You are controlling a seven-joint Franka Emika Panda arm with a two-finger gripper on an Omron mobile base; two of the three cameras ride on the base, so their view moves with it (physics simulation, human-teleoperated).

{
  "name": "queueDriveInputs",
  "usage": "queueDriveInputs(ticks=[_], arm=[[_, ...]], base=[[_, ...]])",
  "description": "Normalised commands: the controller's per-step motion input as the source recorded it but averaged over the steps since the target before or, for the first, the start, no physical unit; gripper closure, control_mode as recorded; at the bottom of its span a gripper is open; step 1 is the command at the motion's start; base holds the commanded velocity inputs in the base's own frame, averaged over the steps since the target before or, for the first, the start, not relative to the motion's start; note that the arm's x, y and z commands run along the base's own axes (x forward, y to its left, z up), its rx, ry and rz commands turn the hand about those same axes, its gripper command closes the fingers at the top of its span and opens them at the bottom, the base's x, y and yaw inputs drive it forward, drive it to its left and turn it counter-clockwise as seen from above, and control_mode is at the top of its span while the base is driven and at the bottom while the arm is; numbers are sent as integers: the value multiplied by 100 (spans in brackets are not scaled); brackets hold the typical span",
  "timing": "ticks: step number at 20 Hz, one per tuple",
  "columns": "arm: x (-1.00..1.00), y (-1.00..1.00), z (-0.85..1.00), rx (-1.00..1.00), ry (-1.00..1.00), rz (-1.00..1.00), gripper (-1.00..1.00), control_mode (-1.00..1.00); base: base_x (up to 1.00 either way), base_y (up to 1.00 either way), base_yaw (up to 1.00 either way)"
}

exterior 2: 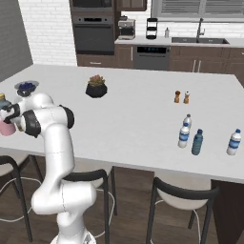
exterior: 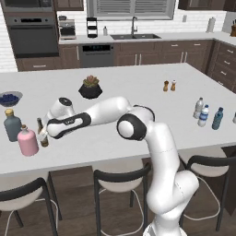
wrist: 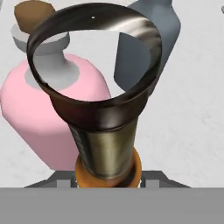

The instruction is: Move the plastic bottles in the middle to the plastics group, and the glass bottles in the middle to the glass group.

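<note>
My gripper (exterior: 44, 132) is shut on the slim amber-brown glass bottle (exterior: 41, 130), which stands upright at the far left of the white counter. Through the hand view the bottle's open mouth and neck (wrist: 105, 127) rise right in front of my gripper (wrist: 107, 177). Just beyond it stands the glass group: the fat pink bottle (exterior: 27, 141) (wrist: 39, 113) and the grey-blue corked bottle (exterior: 12, 125) (wrist: 148, 48). The pink bottle (exterior 2: 5, 127) peeks out by my hand at the left edge. Far right stands the plastics group (exterior: 203, 115) (exterior 2: 190, 136) of small water bottles, one teal (exterior: 217, 118).
A succulent in a black pot (exterior: 91, 87) sits mid-counter toward the back. A bowl of blueberries (exterior: 9, 98) lies behind the glass group. Salt and pepper shakers (exterior: 169, 85) stand right of centre. Stools (exterior: 120, 177) line the counter's near edge.
</note>
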Motion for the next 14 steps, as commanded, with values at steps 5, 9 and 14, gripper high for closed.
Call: queueDriveInputs(ticks=[5, 9, 14], arm=[[1, -25, -10, 8, -10, 0, 100, -100], [3, -12, -7, 2, -2, 0, 100, -100], [0, 0, 0, 0, 0, 0, 100, -100]], base=[[0, 0, 0], [0, 0, 0], [0, 0, 0]])
